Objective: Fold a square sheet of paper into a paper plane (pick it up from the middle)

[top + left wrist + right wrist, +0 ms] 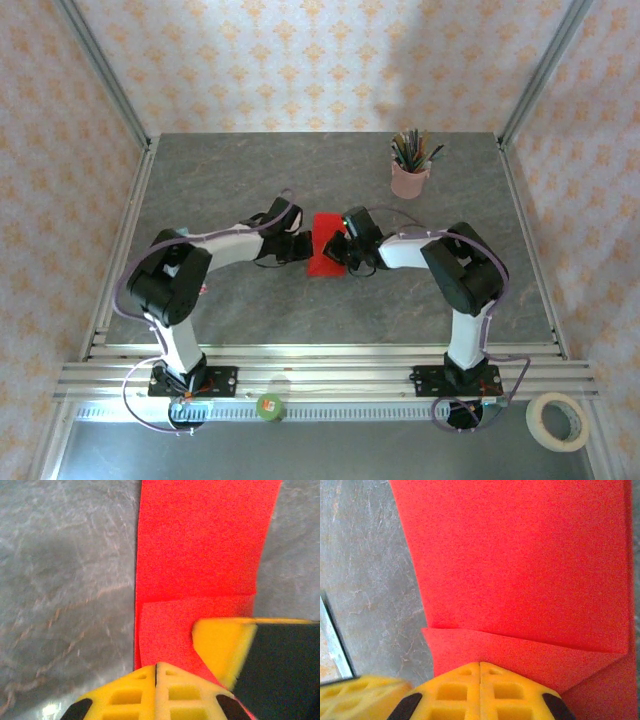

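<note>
The square sheet of paper [325,245] is bright red and lies on the grey table between my two grippers, folded into a narrow upright rectangle. The left gripper [303,246] sits at its left edge and the right gripper [342,250] at its right edge. In the left wrist view the left gripper [156,664] is shut, its tip on a folded flap of the paper [200,555], with one of the right gripper's fingers [225,645] beside it. In the right wrist view the right gripper [480,663] is shut, its tip on a creased flap of the paper [520,555].
A pink pencil cup [410,178] with pencils stands behind and to the right of the paper. A roll of tape [557,420] and a small green object [270,406] lie off the table near the front rail. Metal frame posts run along both table sides.
</note>
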